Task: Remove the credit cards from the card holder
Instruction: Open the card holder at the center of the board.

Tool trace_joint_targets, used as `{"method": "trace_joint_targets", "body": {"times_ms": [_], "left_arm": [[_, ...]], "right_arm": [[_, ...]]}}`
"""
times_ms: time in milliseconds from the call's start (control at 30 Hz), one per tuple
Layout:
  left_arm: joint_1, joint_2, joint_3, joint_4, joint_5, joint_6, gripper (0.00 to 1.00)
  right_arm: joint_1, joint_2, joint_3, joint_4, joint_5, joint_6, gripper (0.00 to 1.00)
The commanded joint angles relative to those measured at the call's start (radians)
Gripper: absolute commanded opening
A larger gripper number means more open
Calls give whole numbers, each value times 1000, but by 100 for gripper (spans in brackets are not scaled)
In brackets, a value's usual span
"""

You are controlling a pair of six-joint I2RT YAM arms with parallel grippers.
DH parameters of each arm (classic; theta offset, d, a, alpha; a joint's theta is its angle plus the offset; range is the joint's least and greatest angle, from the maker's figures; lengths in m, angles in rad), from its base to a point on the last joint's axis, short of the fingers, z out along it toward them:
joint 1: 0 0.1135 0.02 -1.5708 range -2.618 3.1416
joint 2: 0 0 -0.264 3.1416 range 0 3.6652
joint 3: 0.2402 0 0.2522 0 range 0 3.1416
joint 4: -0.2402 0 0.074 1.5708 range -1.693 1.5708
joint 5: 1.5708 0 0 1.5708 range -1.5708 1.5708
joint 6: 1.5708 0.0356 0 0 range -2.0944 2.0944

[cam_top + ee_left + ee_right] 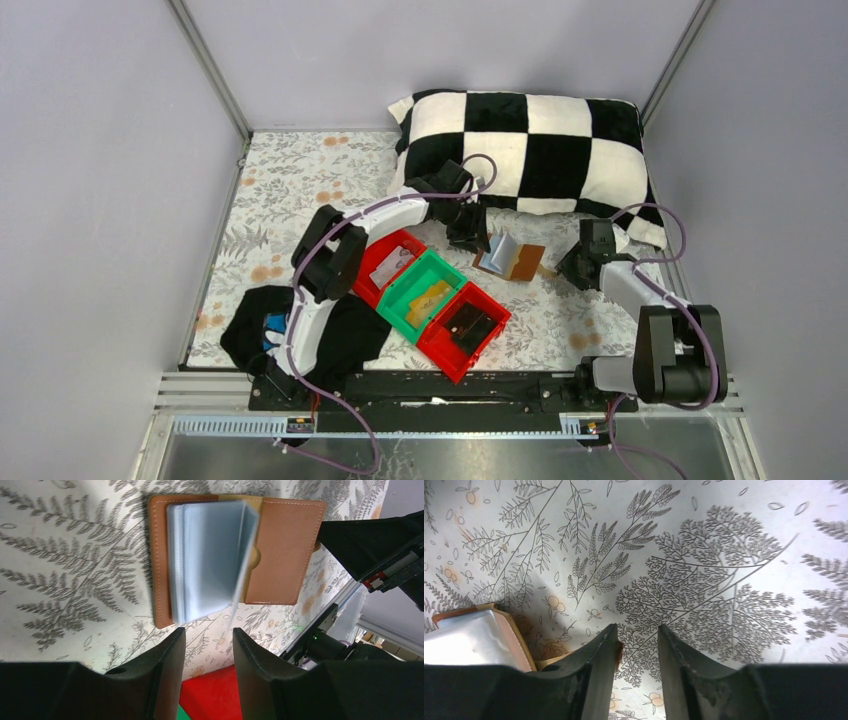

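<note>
The card holder (512,260) lies open on the floral cloth, brown leather outside, with pale grey-blue sleeves fanned up from it. In the left wrist view the card holder (282,550) fills the top, and its grey-blue panels (210,560) stand partly raised. No separate credit card can be told apart from the sleeves. My left gripper (207,632) is open and empty, just short of the holder's near edge. My right gripper (638,627) is open and empty over bare cloth, with the holder (474,635) at its left.
Three joined bins sit near the holder: a red one (388,262) with a pale flat piece, a green one (430,292) with a yellow-tan piece, a red one (466,328) with a black boxy object. A checkered pillow (530,140) lies behind. Black cloth (270,325) lies front left.
</note>
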Motion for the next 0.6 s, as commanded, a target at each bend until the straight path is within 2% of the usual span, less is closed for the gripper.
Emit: {"method": "trace_joint_targets", "body": {"times_ms": [0, 100, 467, 567], "left_arm": [[-19, 14, 67, 26, 29, 8, 45], [-26, 31, 90, 26, 35, 1, 45], [-29, 60, 123, 26, 21, -16, 48], [-29, 62, 121, 25, 8, -14, 49]], "right_arm": [[-3, -100, 2, -58, 90, -42, 47], [-3, -160, 26, -61, 54, -59, 55], [-3, -226, 80, 66, -313, -18, 59], [22, -238, 86, 98, -361, -9, 59]]}}
